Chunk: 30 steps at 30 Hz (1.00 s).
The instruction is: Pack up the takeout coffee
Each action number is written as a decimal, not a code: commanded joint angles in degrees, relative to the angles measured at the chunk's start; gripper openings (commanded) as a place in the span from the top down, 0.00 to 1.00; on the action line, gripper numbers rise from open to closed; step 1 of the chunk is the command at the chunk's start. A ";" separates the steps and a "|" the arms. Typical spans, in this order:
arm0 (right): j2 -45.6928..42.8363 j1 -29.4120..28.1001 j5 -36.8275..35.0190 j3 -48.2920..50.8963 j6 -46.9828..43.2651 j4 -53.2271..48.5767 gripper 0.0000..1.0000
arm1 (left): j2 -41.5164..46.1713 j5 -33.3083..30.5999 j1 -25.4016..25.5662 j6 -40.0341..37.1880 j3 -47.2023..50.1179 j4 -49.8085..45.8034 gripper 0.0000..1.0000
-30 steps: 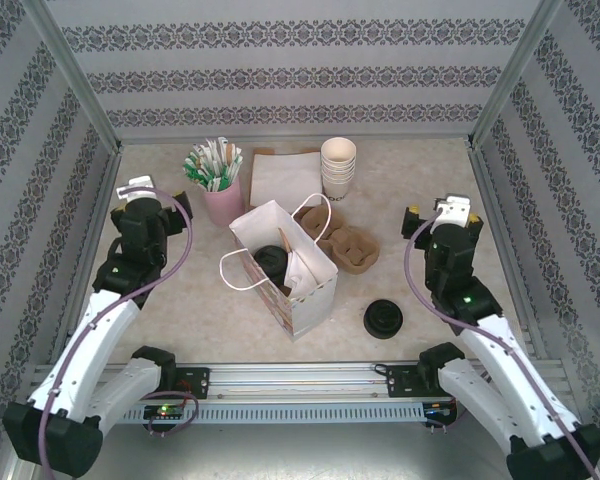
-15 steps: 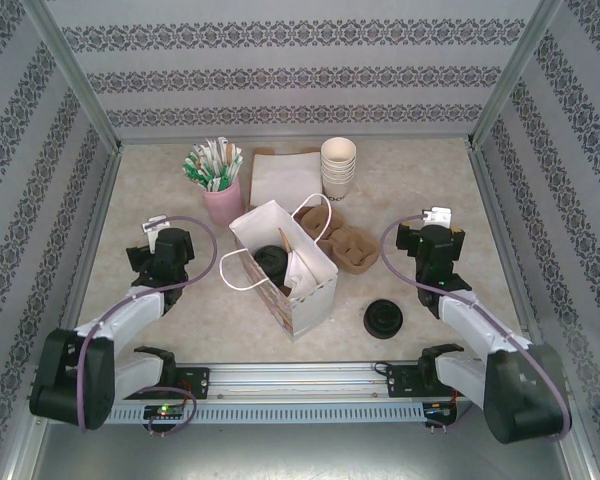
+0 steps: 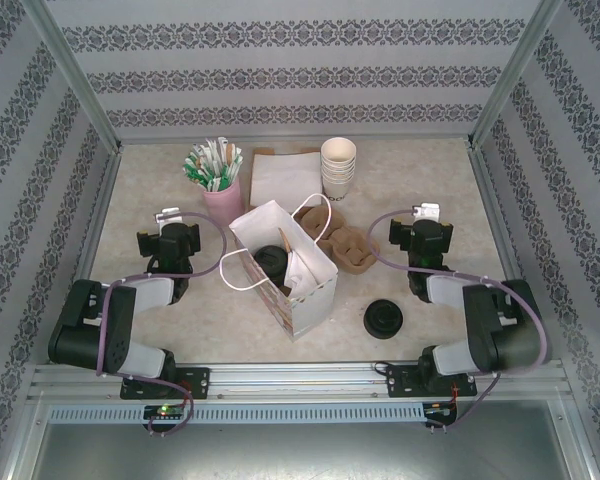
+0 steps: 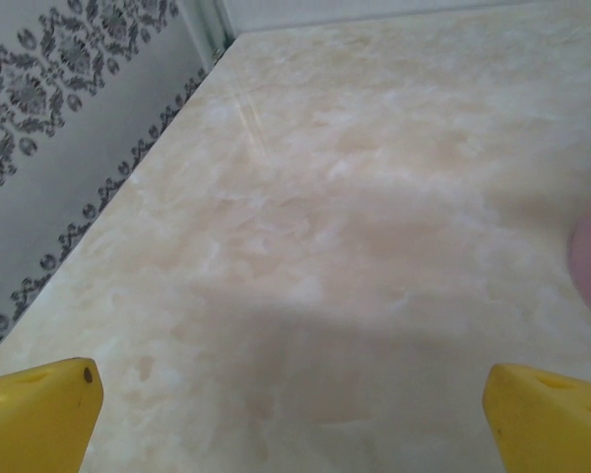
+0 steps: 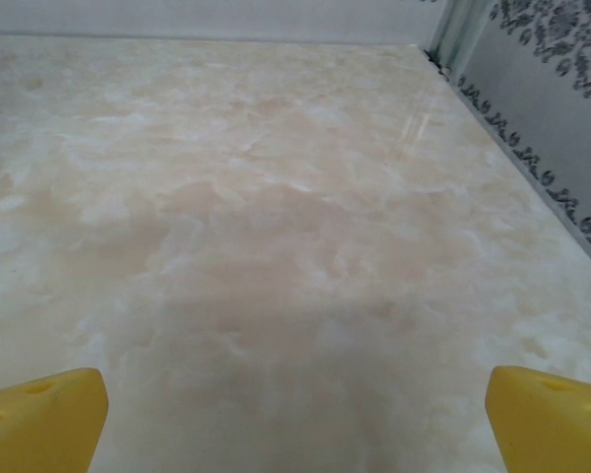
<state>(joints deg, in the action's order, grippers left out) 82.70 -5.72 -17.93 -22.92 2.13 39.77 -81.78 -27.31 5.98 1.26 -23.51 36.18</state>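
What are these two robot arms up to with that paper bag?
They are packing a takeout order. The takeout coffee, showing as a black lid, sits inside the open paper bag mid-table. The left gripper and right gripper hang low on either side of it, open and holding nothing, over bare tabletop.

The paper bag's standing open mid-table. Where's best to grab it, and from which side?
Grip the cord handle that droops out from the paper bag's left side, approaching from the left with the open left pincer. That loop hangs clear of the bag; the paper walls would likely buckle if pinched.
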 commanded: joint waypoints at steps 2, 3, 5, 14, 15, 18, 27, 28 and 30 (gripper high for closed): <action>1.19 1.23 3.92 -1.90 -0.72 4.50 0.02 | 2.40 5.49 -1.22 -0.64 3.39 10.21 0.00; 1.27 1.30 4.27 -1.37 -0.73 5.77 0.02 | 2.24 8.09 -1.94 1.16 5.74 14.77 0.00; 1.07 1.95 6.78 -1.06 -0.66 5.66 0.02 | -2.43 11.72 -2.63 0.45 9.31 26.04 0.00; 4.36 3.12 11.21 1.62 -0.89 13.75 0.02 | -9.87 18.41 -2.68 -2.65 6.51 29.92 0.00; 3.63 3.17 11.27 1.16 -0.96 11.40 0.02 | -7.27 17.07 -3.00 -0.69 4.83 21.35 0.00; 4.17 3.19 11.17 1.31 -0.72 12.44 0.02 | -8.97 16.97 -3.71 -0.19 2.23 19.70 0.00; 3.87 3.52 11.90 1.21 -0.60 12.04 0.02 | -9.27 19.27 -4.38 -0.50 2.57 20.16 0.00; 3.79 3.60 12.01 1.21 -0.59 11.93 0.02 | -9.40 19.40 -4.39 -0.72 2.38 20.34 0.00; 3.81 3.61 12.10 1.21 -0.58 11.91 0.02 | -9.16 19.58 -4.40 -0.53 2.23 19.45 0.00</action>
<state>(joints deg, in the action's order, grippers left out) 86.56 -2.59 -7.16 -21.85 1.48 49.98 -91.13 -9.23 2.13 0.60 -20.93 56.75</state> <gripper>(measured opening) 0.979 0.998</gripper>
